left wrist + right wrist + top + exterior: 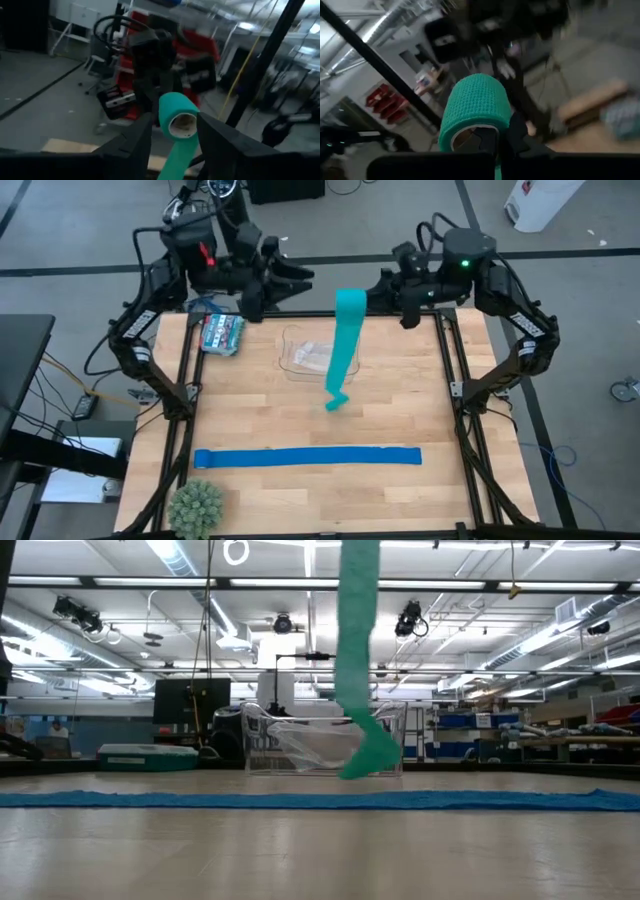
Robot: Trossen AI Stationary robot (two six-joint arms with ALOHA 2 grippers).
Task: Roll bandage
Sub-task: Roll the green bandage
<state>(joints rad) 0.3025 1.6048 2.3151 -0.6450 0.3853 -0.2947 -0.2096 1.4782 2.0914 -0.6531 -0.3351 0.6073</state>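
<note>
Two grippers up high: right gripper (487, 145) pinches the bandage (345, 345) roll, fingertips mostly hidden. Left gripper (172, 132) part open just short of it, no contact

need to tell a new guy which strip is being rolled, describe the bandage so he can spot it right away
Look at the far middle of the wooden table, above the clear plastic container. The bandage hangs there as a teal-green strip, its top wound into a small roll pinched in the right gripper fingers. Unlike the darker blue strip lying flat near the front edge, it is lifted and dangling.
</note>
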